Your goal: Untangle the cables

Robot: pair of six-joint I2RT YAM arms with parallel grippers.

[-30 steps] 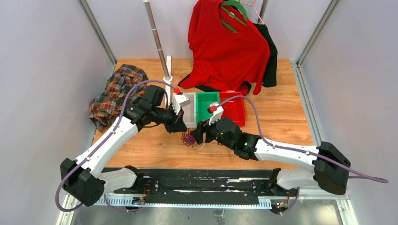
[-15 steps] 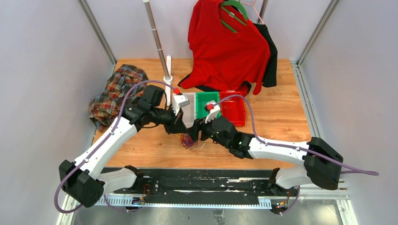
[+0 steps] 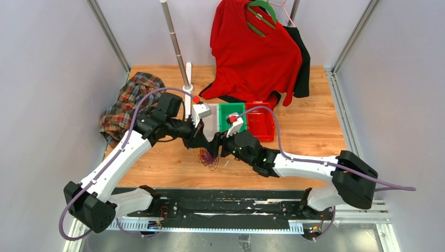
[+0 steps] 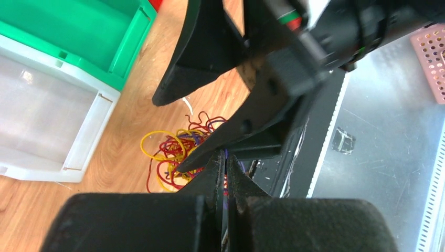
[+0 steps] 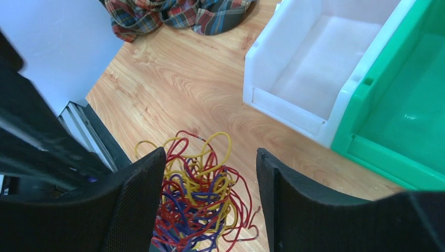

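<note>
Jaws apart astride cables [image 5: 197,202]: right wrist

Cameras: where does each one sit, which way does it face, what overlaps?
Top external: above and behind the bases, facing down at the table; shows both arms, left gripper, right gripper.
Left wrist: on the left wrist, facing down past its shut fingers at the cables; the right gripper's open fingers cross it.
Right wrist: on the right wrist, facing down between its open fingers at the cables.
Shared: cables, white bin, green bin.
</note>
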